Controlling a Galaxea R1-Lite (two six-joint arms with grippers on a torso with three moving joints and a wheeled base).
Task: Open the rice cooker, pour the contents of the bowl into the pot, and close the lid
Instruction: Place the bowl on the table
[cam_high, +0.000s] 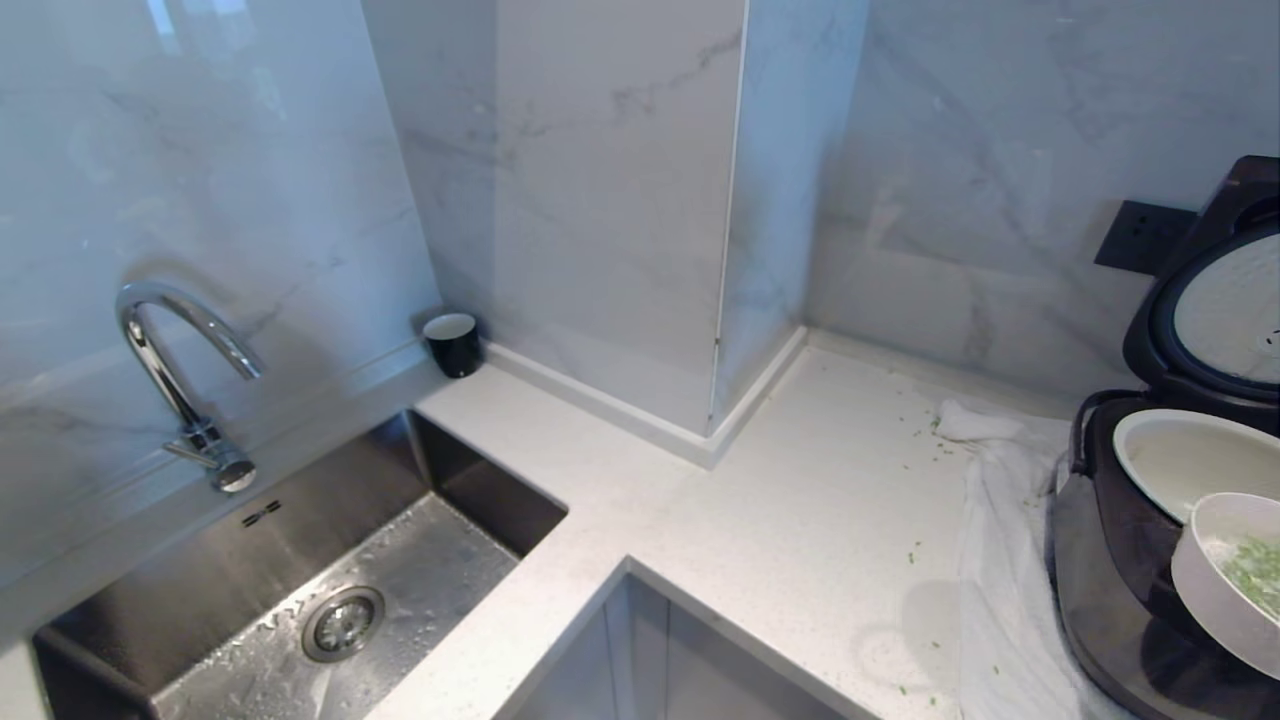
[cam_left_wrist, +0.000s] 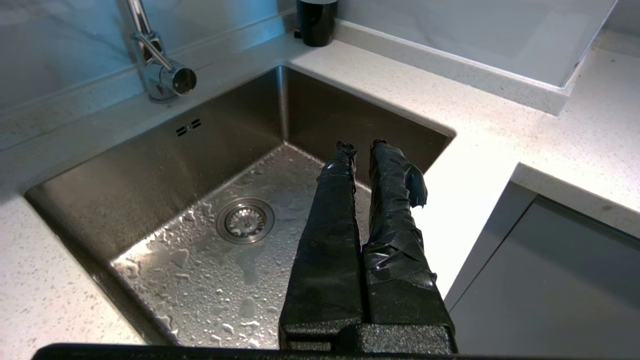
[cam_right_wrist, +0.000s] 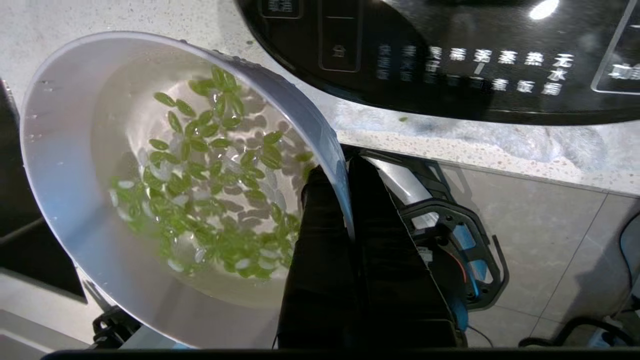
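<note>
The bowl (cam_high: 1228, 580) sits nearest in the head view, at the near right edge, tilted in front of the rice cooker (cam_high: 1120, 580), with the contents (cam_high: 1258, 572) pooled green in its lower side and part of it cut off by the frame. Just beyond it the pot (cam_high: 1180, 462) shows its pale rim inside the cooker body, and the lid (cam_high: 1215, 310) stands raised against the far right wall, dimpled plate facing out. A white cloth (cam_high: 1000, 560) lies beside the cooker on the countertop (cam_high: 780, 520), which is dotted with a few green bits between the cloth and the sink (cam_high: 300, 590) at the near left; a black cup (cam_high: 453, 343) stands in the far corner by the faucet (cam_high: 180, 370). In the left wrist view, the left gripper (cam_left_wrist: 361, 146) hangs above the sink's right edge, its taped fingers nearly together on nothing. In the right wrist view, the right gripper (cam_right_wrist: 345, 170) pinches the bowl's rim, one finger inside and one outside, near the cooker's front panel.
</note>
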